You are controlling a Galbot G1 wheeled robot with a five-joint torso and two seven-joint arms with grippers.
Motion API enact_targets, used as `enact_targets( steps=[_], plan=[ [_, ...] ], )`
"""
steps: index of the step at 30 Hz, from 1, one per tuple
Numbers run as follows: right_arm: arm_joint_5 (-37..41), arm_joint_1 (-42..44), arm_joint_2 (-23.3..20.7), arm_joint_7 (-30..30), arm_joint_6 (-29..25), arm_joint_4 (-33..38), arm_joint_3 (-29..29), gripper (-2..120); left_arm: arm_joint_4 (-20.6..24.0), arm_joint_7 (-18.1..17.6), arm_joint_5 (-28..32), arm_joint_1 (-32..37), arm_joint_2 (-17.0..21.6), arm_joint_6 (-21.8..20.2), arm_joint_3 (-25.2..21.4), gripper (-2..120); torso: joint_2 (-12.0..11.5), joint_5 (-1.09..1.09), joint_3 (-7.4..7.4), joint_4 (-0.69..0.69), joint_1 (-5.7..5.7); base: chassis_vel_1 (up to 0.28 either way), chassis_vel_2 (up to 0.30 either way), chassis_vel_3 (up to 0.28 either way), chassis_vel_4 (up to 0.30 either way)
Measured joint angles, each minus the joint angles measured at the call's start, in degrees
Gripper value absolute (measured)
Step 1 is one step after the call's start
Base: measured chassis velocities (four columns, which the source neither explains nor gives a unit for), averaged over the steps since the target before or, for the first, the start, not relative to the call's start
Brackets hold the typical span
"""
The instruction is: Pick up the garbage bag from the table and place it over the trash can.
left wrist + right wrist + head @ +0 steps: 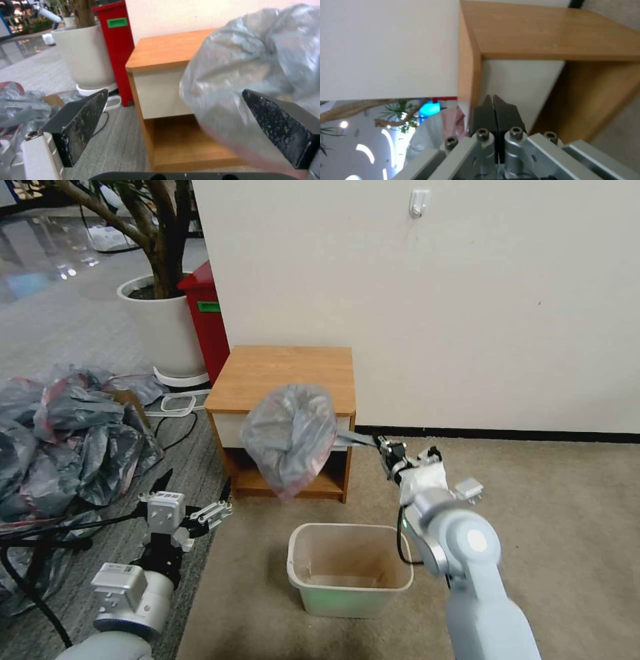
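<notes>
The garbage bag (290,440) hangs puffed out, grey with a pink-red rim, in front of the table's (287,370) white drawer. It is in the air, above and behind the trash can (350,567), which stands open on the carpet. My right gripper (347,439) reaches in from the right and is shut on the bag's edge; its fingers (483,117) are pressed together, with pink plastic (450,120) beside them. My left gripper (197,487) is open, low and to the left of the table. The bag (253,62) billows just beyond its right finger (280,125).
A heap of grey bags (67,433) and black cables (40,540) cover the floor at the left. A white planter (167,327) and a tall red box (207,320) stand behind the table, against the wall. Bare carpet (567,500) lies to the right.
</notes>
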State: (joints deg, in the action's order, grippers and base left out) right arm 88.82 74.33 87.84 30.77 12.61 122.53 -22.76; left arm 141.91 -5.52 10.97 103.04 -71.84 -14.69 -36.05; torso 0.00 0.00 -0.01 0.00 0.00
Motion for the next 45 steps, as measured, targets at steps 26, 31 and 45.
enact_targets(
  steps=[26,31,45],
  plan=[
    [-6.3,19.6,-7.0,3.8,-3.3,5.5,3.0,6,-0.3,0.6,-0.4,-0.2,-0.8,0.2,0.4,100,0.0,0.01,0.01,0.00,0.00,0.000,0.000,0.000,0.000],
    [-7.1,20.1,-7.2,4.1,-3.2,5.7,2.6,24,-0.3,0.5,-0.7,-0.1,-1.2,0.4,0.0,100,0.0,0.00,0.00,0.00,0.00,0.000,0.000,0.000,0.000],
    [-7.1,23.9,-8.4,5.8,-3.0,9.1,-0.7,72,-0.1,0.2,-1.7,-0.1,-2.2,-0.4,1.5,100,0.0,0.00,0.01,0.00,0.00,0.000,0.000,0.000,0.000]
  ],
)
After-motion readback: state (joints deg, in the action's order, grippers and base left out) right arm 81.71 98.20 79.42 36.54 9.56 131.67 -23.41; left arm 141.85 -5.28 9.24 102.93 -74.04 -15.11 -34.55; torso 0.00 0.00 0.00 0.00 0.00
